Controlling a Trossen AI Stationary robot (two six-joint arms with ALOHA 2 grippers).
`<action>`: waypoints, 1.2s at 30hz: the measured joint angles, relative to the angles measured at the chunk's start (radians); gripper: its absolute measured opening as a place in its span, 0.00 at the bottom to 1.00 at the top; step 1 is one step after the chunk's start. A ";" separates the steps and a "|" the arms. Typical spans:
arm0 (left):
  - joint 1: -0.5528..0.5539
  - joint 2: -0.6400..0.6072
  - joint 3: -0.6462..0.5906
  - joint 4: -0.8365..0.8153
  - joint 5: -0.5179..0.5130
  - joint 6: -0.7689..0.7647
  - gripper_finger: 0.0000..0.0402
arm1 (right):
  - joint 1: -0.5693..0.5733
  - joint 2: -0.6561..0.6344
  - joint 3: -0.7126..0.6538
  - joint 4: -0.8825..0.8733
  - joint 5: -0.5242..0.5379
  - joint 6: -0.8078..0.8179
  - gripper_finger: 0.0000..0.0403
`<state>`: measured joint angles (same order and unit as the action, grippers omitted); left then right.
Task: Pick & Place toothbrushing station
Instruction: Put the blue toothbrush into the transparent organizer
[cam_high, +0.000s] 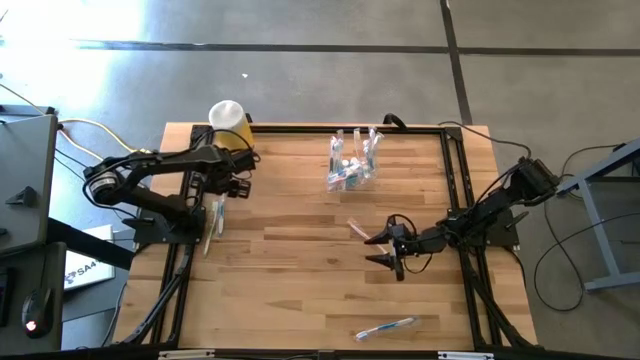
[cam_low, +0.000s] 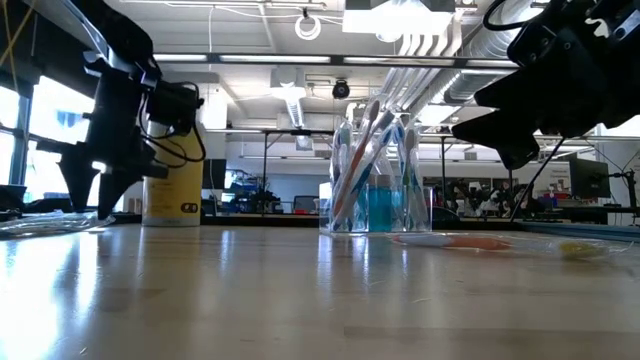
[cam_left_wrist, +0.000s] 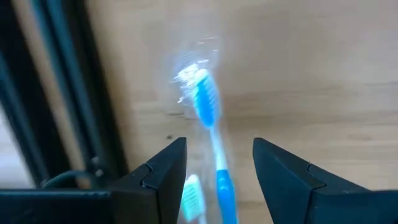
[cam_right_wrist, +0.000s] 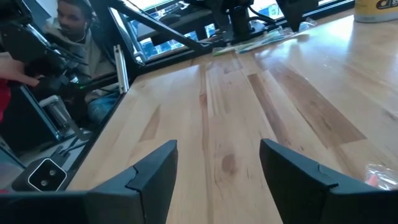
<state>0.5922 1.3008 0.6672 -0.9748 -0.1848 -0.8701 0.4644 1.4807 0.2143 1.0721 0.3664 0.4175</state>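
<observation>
A clear plastic cup (cam_high: 352, 165) holding several toothbrushes and teal tubes stands upright at the table's far middle, also in the low view (cam_low: 375, 195). Loose toothbrushes (cam_high: 216, 215) lie flat at the left edge. My left gripper (cam_high: 228, 188) points down over them, open. A wrapped blue toothbrush (cam_left_wrist: 208, 118) lies on the wood below, between the open fingers (cam_left_wrist: 165, 180), with a teal toothbrush (cam_left_wrist: 191, 198) beside it. My right gripper (cam_high: 377, 250) hovers open and nearly level at mid-right, next to a pink toothbrush (cam_high: 357, 229).
A yellow container with a white top (cam_high: 229, 118) stands at the far left corner. Another blue toothbrush (cam_high: 386, 327) lies near the front edge. Black frame rails (cam_high: 178, 280) run along both table sides. A person (cam_right_wrist: 74, 28) sits beyond the front edge.
</observation>
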 joint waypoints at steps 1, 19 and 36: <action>0.000 0.004 -0.009 0.021 0.001 0.002 0.44 | 0.000 0.000 0.000 0.000 0.000 0.000 0.55; -0.005 0.197 -0.024 0.073 0.085 0.072 0.34 | 0.000 0.000 0.000 0.000 0.000 0.000 0.55; -0.068 0.166 0.023 0.088 0.093 0.213 0.01 | 0.000 0.000 0.000 -0.002 0.000 0.003 0.55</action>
<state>0.5237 1.4670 0.6902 -0.8869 -0.0922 -0.6573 0.4644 1.4807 0.2142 1.0702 0.3668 0.4202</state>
